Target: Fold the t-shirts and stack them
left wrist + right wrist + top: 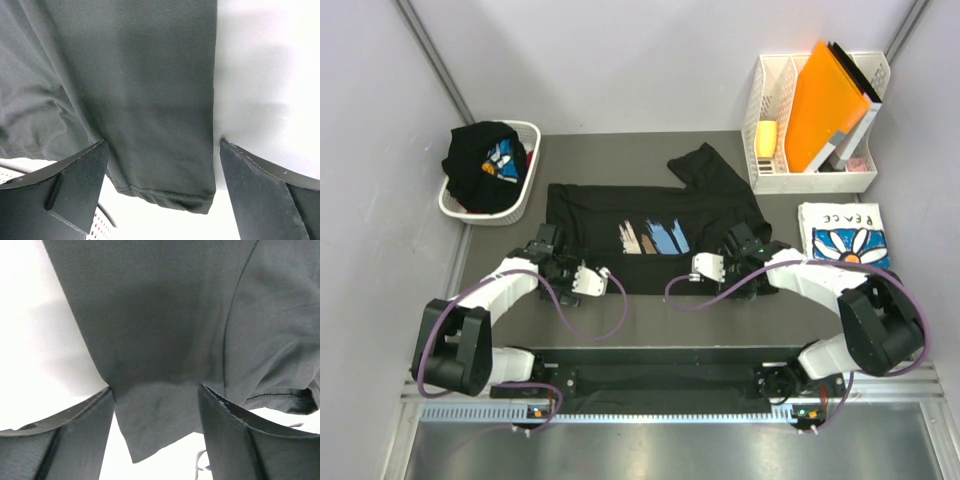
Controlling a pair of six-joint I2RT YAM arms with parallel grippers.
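white basket (528, 170) — table's far left | white file rack (815, 182) — far right | orange folder (825, 105) leaning inside it

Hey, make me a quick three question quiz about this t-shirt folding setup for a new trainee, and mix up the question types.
1. True or false: the white basket holds a black tee.
2. Multiple choice: where is the spread black tee with the brush-stroke print? A) in the basket, B) flat on the table, C) on top of the white tee.
3. Short answer: which word is printed on the folded white tee?

Key: 1 true. 2 B. 3 PEACE.
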